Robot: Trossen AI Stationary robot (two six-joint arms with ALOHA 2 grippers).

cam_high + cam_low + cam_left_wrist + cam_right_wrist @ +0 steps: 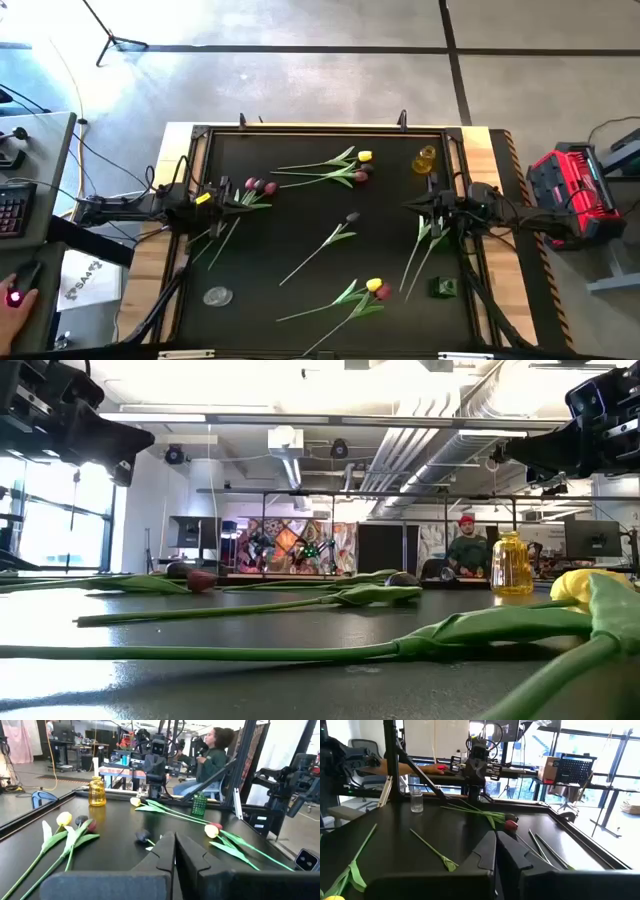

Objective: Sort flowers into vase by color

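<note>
Both pincers (222,193) (415,204) closed, empty.

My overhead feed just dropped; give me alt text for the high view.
Tulips lie scattered across a black table, none held. The left gripper and right gripper hover at opposite sides, jaws shut. A yellow vase stands at the far right.

I see the tulips (340,160) lying flat, scattered over the black tabletop (300,250). Their heads are yellow, pink or dark purple, on long green stems.

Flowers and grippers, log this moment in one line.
flowers: loose on table | left gripper: shut, empty | right gripper: shut, empty
</note>
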